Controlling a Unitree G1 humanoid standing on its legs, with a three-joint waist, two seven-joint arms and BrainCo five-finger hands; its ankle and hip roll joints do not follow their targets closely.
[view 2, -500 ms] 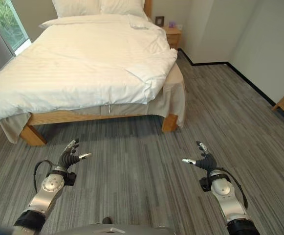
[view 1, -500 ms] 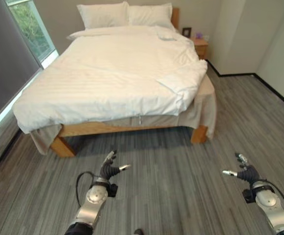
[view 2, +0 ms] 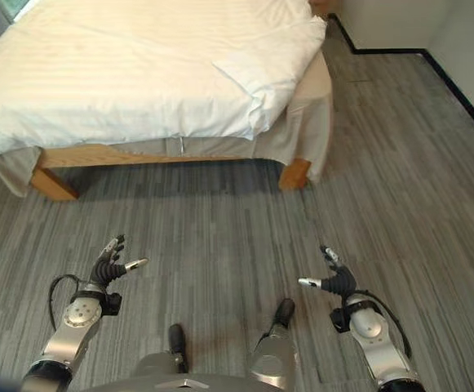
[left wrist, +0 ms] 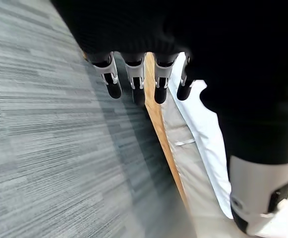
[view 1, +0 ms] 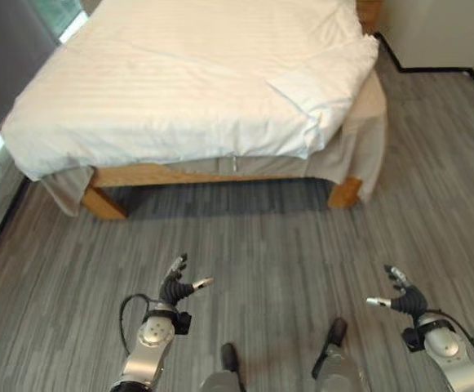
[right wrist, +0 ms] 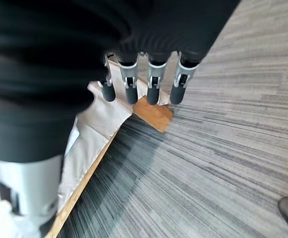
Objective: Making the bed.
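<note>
So the bed (view 1: 196, 90) is straight ahead of you and well apart from both hands, nothing but grey floor (view 1: 261, 245) in between. Its long axis runs away from you, and you're facing the foot end, where the white duvet (view 1: 179, 82) drapes over the edge with the beige sheet (view 1: 359, 147) hanging out below it at the corners. The thing I'd watch is the right foot corner: the duvet is folded back and bunched there, and the sheet shows more on that side. Your right hand (view 1: 401, 300) lines up roughly with that corner, so it's probably the nearer one for that job, while your left hand (view 1: 178, 284) sits more toward the middle of the foot edge. Both hands are well above the floor, fingers straight and spread, holding nothing. You'll likely need to close the gap to the foot rail (view 1: 212, 173) before either can reach fabric.
</note>
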